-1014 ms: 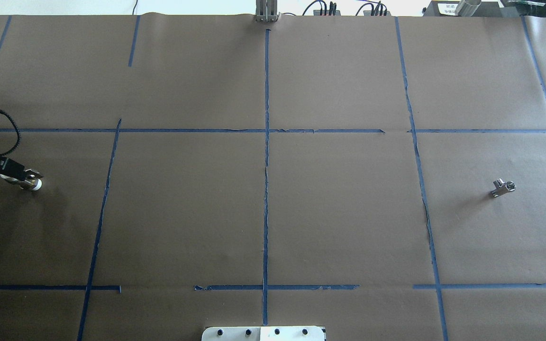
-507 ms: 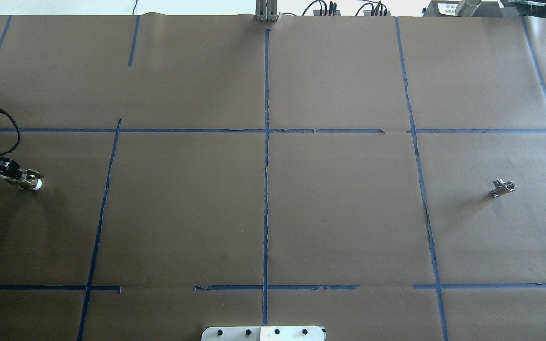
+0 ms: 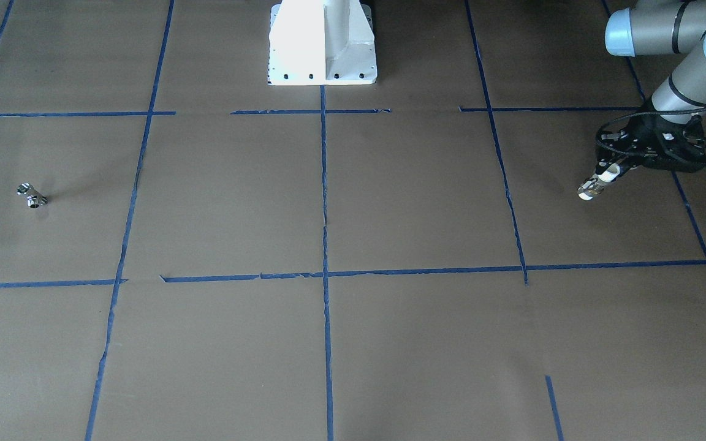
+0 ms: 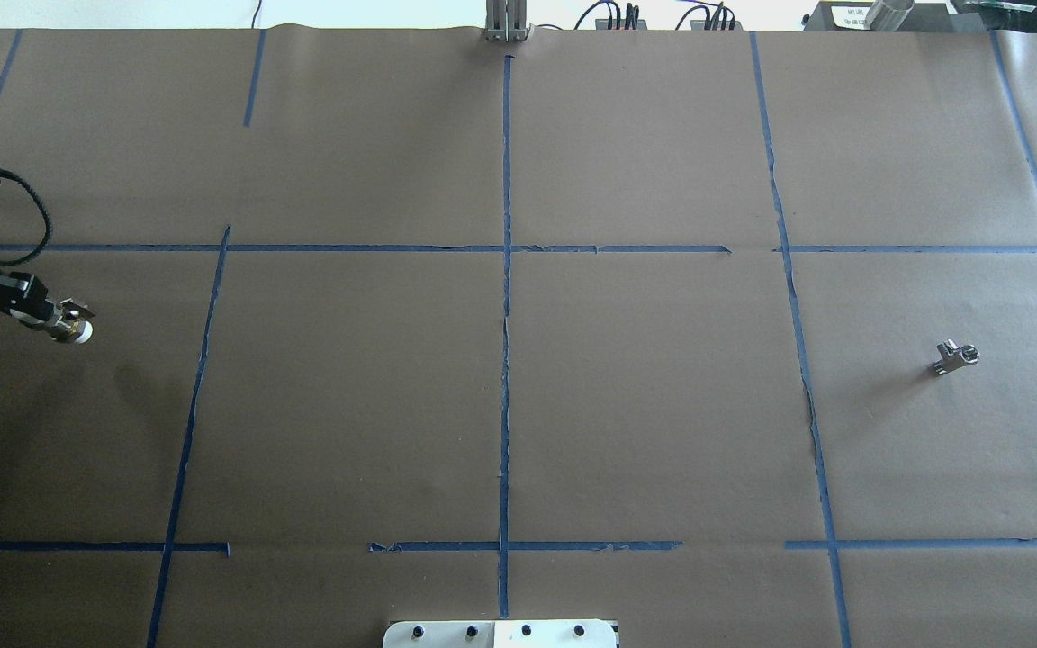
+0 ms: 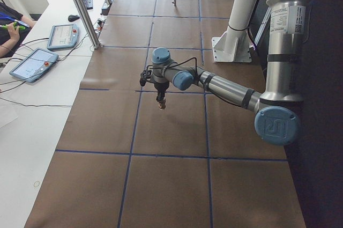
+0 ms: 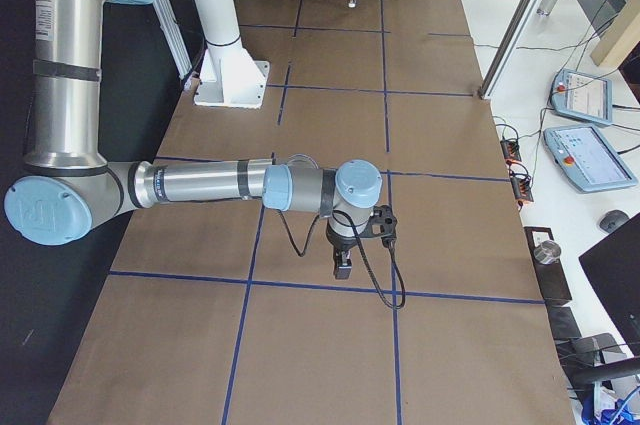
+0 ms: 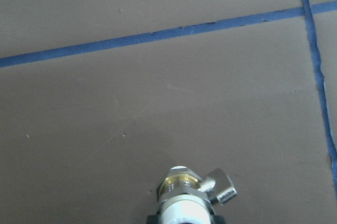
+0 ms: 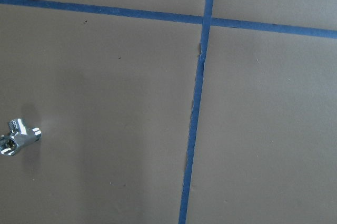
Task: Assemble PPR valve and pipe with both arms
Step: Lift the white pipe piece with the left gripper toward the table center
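Note:
My left gripper is shut on the PPR valve, a stubby piece with white ends, a brass middle and a grey lever. It holds the valve clear of the brown paper at the table's left end, its shadow on the paper below. The valve also shows in the front view and in the left wrist view. The pipe, a small silver fitting, lies alone at the right end; it also shows in the front view and at the left of the right wrist view. My right gripper shows only in the right side view; I cannot tell if it is open.
Blue tape lines divide the brown paper into squares. The white pedestal stands at the robot's edge, mid-table. An aluminium post and tablets stand along the far side.
My left gripper has risen with the valve and moved slightly right and away from the robot; its shadow now lies apart from it. The pipe has not moved.

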Controlling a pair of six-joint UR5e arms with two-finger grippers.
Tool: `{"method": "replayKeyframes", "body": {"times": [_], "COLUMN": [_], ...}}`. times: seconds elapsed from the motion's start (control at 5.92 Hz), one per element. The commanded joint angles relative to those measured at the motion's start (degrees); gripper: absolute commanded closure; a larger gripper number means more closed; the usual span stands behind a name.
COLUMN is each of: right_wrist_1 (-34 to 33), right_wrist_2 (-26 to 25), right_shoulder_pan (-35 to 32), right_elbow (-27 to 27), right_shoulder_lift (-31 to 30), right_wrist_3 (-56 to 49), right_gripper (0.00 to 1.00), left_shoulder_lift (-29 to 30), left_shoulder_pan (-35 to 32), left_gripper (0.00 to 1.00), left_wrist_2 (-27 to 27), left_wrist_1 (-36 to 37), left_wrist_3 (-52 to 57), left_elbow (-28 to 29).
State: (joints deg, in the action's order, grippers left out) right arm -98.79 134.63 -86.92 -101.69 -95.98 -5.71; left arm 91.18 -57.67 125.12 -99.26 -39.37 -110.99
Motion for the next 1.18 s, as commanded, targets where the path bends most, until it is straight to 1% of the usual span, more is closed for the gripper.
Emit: {"method": "replayKeyframes", "body": {"times": [0.0, 0.17, 0.34, 0.51, 0.68, 0.84, 1.01], "right_wrist_1": [0.0, 0.0, 0.1, 0.2, 0.1, 0.1, 0.1], "right_wrist_2": [0.0, -0.1, -0.1, -0.1, -0.1, -0.1, 0.0], "right_shoulder_pan": [0.0, 0.0, 0.0, 0.0, 0.0, 0.0, 0.0], "right_elbow": [0.0, 0.0, 0.0, -0.2, -0.3, -0.2, -0.2], "right_shoulder_lift": [0.0, 0.0, 0.0, 0.2, 0.2, 0.2, 0.2], "right_wrist_3": [0.0, 0.0, 0.0, -0.1, -0.2, 0.0, 0.0], "right_gripper": [0.0, 0.0, 0.0, 0.0, 0.0, 0.0, 0.0], "left_shoulder_lift": [10.2, 16.3, 21.4, 24.5, 29.2, 33.9, 39.4], "left_shoulder_pan": [1.1, 2.5, 4.3, 8.7, 14.6, 17.9, 19.5], "left_gripper": [1.0, 1.0, 1.0, 1.0, 1.0, 1.0, 1.0], "left_wrist_2": [-0.1, -0.1, -0.1, -0.3, -2.2, -4.8, -5.0], "left_wrist_1": [10.7, 17.3, 21.3, 21.4, 21.4, 22.5, 23.8], "left_wrist_3": [-13.5, -14.0, -16.4, -21.4, -29.9, -35.0, -39.2], "left_elbow": [-2.2, -2.0, -2.0, -1.6, -1.3, -0.9, 2.0]}}
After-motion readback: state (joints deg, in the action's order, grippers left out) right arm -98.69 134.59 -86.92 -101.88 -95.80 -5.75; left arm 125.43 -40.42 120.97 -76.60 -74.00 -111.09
